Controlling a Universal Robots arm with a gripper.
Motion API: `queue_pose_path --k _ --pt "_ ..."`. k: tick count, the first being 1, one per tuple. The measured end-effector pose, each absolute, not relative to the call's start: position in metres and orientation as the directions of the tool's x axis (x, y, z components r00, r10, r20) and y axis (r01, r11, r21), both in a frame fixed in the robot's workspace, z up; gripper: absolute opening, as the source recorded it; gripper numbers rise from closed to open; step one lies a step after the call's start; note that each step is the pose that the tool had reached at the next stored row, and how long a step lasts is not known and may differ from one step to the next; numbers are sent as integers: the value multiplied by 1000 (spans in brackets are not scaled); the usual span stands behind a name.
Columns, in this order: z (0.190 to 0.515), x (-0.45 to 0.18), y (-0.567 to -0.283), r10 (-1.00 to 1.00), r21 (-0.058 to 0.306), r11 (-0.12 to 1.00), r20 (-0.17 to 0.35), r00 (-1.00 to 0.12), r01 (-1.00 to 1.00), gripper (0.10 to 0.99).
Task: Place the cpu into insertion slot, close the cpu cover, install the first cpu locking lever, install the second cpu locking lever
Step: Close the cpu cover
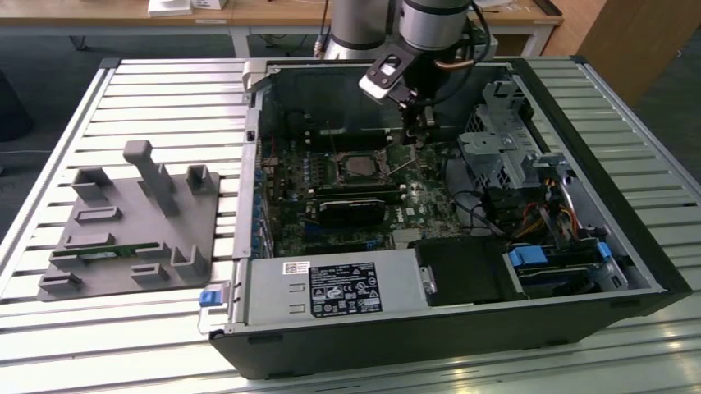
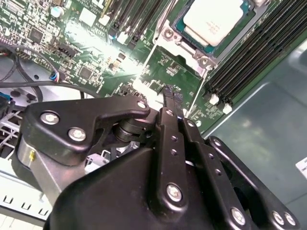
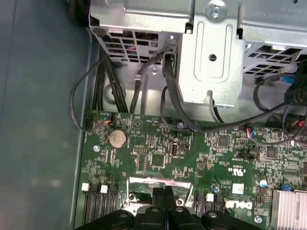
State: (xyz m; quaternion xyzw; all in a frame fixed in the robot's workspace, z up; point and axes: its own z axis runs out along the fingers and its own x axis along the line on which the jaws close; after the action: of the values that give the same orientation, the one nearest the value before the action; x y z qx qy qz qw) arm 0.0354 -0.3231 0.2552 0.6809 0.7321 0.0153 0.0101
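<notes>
While the black two-finger gripper [image 3: 163,190] hangs fully closed, holding nothing, just to the exterior view's right of the black metal-rimmed square insertion slot [image 1: 338,168], small silvery-topped square cpu [image 2: 211,20] sits inside it.

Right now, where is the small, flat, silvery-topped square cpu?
The cpu sits in the metal-rimmed insertion slot on the green board, at the exterior view's left of the gripper.

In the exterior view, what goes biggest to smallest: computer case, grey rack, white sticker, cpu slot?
1. computer case
2. grey rack
3. white sticker
4. cpu slot
The sticker sits nearer the camera, so its lead over the slot may be partly nearness.
</notes>
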Motion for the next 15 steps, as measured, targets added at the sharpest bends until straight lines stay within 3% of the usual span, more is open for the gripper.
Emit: queue_pose_path --k 15 --pt "253 55 -319 998 36 55 5 -56 998 118"
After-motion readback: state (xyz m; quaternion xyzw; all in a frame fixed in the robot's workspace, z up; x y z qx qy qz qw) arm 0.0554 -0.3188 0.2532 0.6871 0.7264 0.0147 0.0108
